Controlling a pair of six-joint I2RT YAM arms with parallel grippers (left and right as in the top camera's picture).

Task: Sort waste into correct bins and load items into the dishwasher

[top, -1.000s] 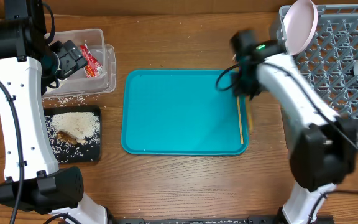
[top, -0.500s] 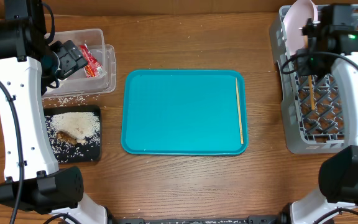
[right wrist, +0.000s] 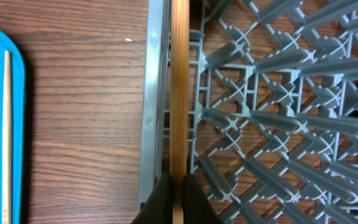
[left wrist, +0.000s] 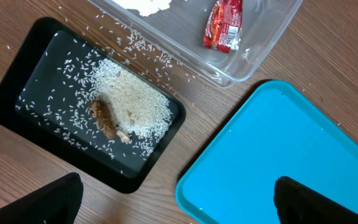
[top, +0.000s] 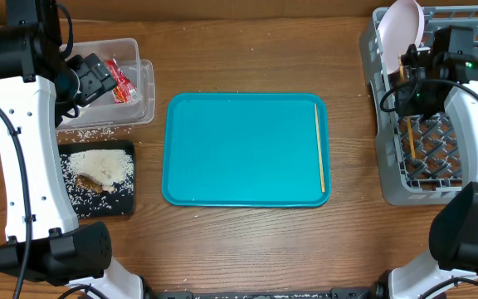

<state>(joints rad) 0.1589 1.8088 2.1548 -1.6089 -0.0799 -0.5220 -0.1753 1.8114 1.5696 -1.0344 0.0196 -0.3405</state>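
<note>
A teal plastic serving tray point(top: 239, 158) lies mid-worktop, with one thin wooden chopstick point(top: 320, 149) along its right rim. At the far left corner, a clear rectangular plastic tub point(top: 143, 104) holds a small red wrapper point(top: 119, 81). Before it, a flat black rectangular tray point(top: 106, 206) holds white rice grains point(top: 106, 164) and a brown food piece point(top: 90, 182). A grey plastic dish rack point(top: 405, 187) lines the right edge, with a second wooden chopstick point(top: 408, 133) above its left side.

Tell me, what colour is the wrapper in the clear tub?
The wrapper is red; the left wrist view shows it best.
</note>
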